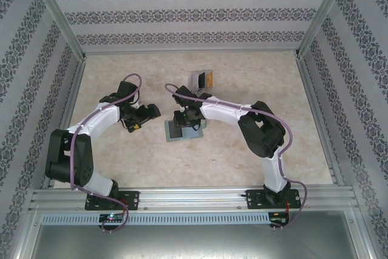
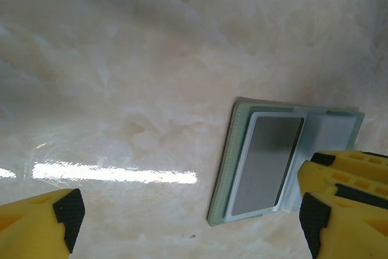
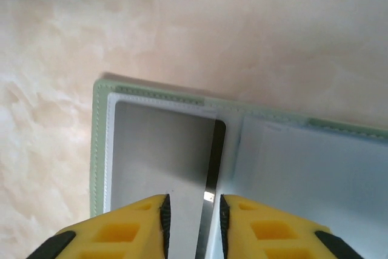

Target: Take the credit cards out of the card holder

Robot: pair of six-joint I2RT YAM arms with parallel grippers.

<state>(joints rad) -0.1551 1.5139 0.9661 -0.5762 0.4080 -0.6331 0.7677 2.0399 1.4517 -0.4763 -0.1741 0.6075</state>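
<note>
While the right claw (image 3: 194,210) straddles a credit card (image 3: 170,150) edge in the card holder (image 3: 100,150), we cannot confirm grip; left claw (image 2: 188,216) released. Next, we judge: pinch, withdraw.

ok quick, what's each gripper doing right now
left gripper: jaws open, holding nothing
right gripper: jaws narrow around the dark card's edge in the card holder; grip cannot be told

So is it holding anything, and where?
Cannot be told: the right jaws straddle an edge of the card in the holder, a gap showing. The left jaws are open, empty.
</note>
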